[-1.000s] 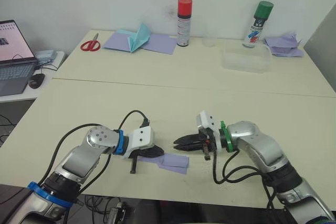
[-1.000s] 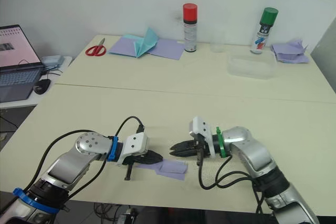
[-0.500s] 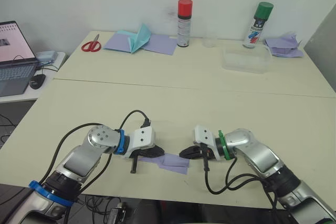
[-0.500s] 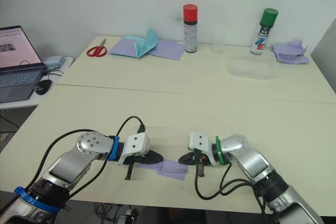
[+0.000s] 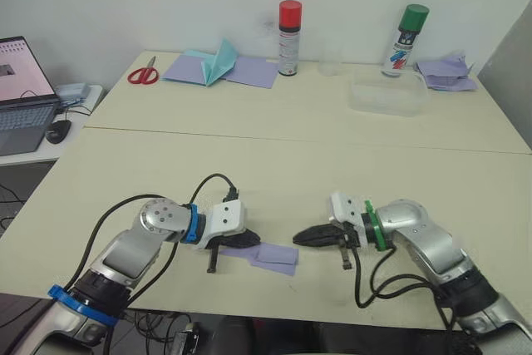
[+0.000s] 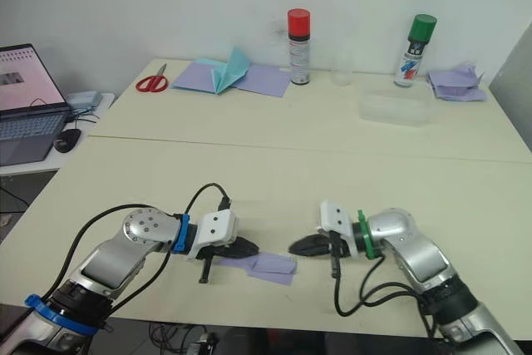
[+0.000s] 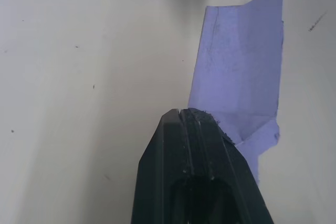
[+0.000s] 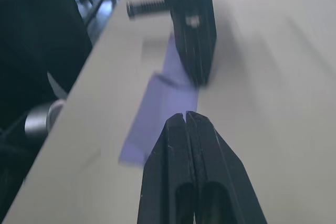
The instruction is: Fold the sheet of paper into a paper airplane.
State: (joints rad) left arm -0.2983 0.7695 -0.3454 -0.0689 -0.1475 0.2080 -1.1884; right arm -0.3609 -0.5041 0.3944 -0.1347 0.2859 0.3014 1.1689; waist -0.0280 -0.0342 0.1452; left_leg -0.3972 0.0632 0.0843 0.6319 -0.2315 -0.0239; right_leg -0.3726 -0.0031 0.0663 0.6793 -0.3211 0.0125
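At lower centre, the left hand (image 5: pixel 253 241), closed, presses on the folded sheet of paper (image 5: pixel 275 257) on the bench (image 5: pixel 332 155). The right hand (image 5: pixel 298 238), closed and empty, sits just beside the paper.

Back of the surface (image 5: pixel 274 135) has red-handled scissors (image 5: pixel 144 72) on the left, next to a teal paper plane (image 5: pixel 218 59) sitting on flat lavender sheets (image 5: pixel 249 71). Then a red-capped spray can (image 5: pixel 288 37), a green-capped one (image 5: pixel 406 39), a clear plastic tray (image 5: pixel 388 94) and a crumpled lavender pile (image 5: pixel 447 71). Laptop (image 5: pixel 21 93) and mouse (image 5: pixel 57 129) on a side desk, far left.
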